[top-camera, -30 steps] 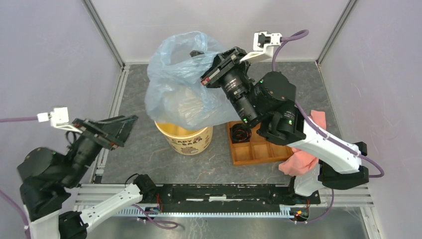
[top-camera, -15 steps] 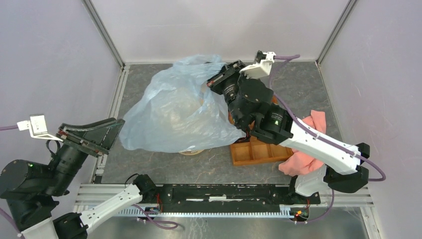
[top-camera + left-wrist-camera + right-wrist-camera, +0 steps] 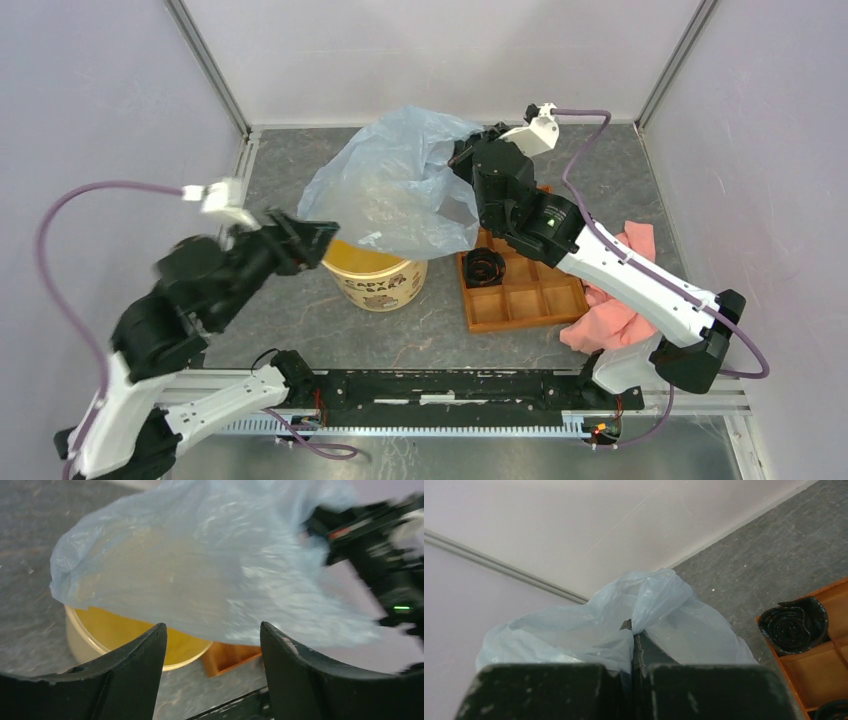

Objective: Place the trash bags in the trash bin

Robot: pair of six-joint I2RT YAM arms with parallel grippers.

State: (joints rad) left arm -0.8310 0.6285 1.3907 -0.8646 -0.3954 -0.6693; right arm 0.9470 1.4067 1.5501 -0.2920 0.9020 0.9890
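While the right gripper (image 3: 458,157) holds the trash bag (image 3: 400,185) in the air above the trash bin (image 3: 380,282), the step in hand seems to be bringing the bag down over the bin's mouth. The right wrist view shows its fingers pressed together on a gathered fold of the thin plastic. The gripper itself stands above and behind the bin, toward the bin's right side.

The bag hangs from this pinch as a loose, puffed sheet. Its lower edge covers the far part of the bin's rim, but most of the bag is above the bin and not inside it. I cannot tell whether the plastic touches the rim.

The left gripper (image 3: 318,232) is at the left of the bin, near its rim, with its jaws apart and nothing between them. In its own view the bag floats beyond the fingertips, over the yellow inside of the bin.

In my judgement, the next move calls for the left gripper to catch or press down the free part of the bag. The plastic is light and wider than the bin, so it could slide outside.
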